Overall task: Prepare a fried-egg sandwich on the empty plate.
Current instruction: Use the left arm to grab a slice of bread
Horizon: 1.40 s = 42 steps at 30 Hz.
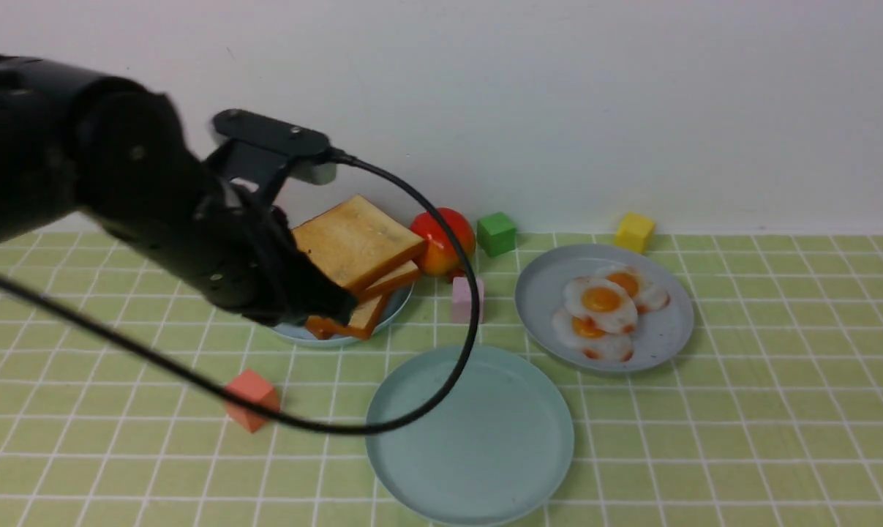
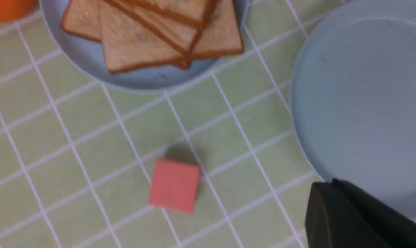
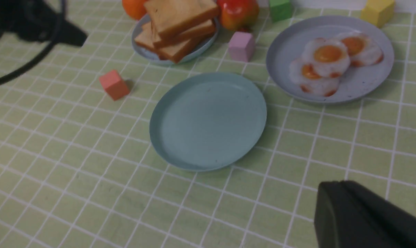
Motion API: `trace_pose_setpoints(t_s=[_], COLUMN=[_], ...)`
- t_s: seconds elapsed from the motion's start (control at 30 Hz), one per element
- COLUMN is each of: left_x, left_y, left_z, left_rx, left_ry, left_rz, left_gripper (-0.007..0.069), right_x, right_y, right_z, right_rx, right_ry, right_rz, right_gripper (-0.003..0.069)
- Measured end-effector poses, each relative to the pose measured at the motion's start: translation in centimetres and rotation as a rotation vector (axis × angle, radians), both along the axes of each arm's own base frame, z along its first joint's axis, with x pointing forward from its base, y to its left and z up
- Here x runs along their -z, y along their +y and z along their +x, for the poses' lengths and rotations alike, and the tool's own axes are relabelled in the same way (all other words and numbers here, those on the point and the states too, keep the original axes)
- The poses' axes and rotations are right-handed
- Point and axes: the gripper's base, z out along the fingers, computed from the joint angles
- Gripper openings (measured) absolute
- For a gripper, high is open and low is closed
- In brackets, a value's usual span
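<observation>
The plate (image 1: 478, 446) is pale mint, bare, at front centre; it also shows in the left wrist view (image 2: 359, 103) and the right wrist view (image 3: 208, 120). Three fried eggs (image 1: 602, 298) overlap on a grey-blue plate (image 1: 653, 344) at the right, also in the right wrist view (image 3: 328, 55). Toast slices (image 1: 353, 241) are stacked on another grey-blue plate (image 1: 401, 300) at the back left, also in the left wrist view (image 2: 142, 38). My left gripper (image 1: 335, 307) is shut and empty, raised in front of the toast, by the mint plate's rim (image 2: 326, 186). My right gripper (image 3: 335, 187) is shut and empty over the cloth.
A salmon cube (image 1: 251, 399) lies left of the mint plate. A pink cube (image 1: 464, 298), a red-yellow fruit (image 1: 441, 238), a green cube (image 1: 497, 233) and a yellow cube (image 1: 634, 231) stand near the wall. My left arm's black cable (image 1: 426, 410) loops over the mint plate.
</observation>
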Motion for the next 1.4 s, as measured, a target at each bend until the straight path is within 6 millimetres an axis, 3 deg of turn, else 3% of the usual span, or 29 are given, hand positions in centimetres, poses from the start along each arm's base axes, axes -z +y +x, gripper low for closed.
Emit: trace_pose_setpoints(t_s=[0.1,0.2,0.43,0.57,0.9,0.97,1.1,1.2,1.4], left_x=[1.3,2.6,4.8,6.7,9.8,9.8,9.8,9.7,9.0], left_y=[-1.2,-2.1,-3.2,-3.7,-4.0,-4.0,-4.0,-3.9,-3.9], left_z=[3.7,6.7,10.1,11.1,12.2,12.3,12.3,12.3,12.4], left_rx=[0.038,0.061,0.090,0.105,0.128,0.126,0.125,0.128,0.130], left_ry=[-0.030,-0.053,-0.106,-0.128,-0.127,-0.127,-0.128,-0.130,-0.148], left_rz=[0.084,0.151,0.209,0.204,0.241,0.242,0.245,0.249,0.262], left_gripper=[0.0020,0.0122,0.0379,0.0439,0.0407,0.0380,0.0226,0.0164,0.0153], right_x=[0.1,0.5,0.7,0.7,0.5,0.5,0.5,0.5,0.5], right_y=[0.8,1.2,1.3,1.4,1.4,1.5,1.6,1.6,1.6], right_z=[0.9,1.1,0.9,0.9,1.0,0.9,0.9,0.9,0.9], right_rx=[-0.080,-0.135,-0.164,-0.165,-0.161,-0.163,-0.168,-0.168,-0.169], right_ry=[0.040,0.065,0.092,0.093,0.082,0.083,0.086,0.086,0.087], right_rz=[-0.027,-0.054,-0.068,-0.068,-0.054,-0.047,-0.029,-0.029,-0.028], right_gripper=[0.0003,0.0004,0.0007,0.0008,0.0013,0.0014,0.0014,0.0014,0.0019])
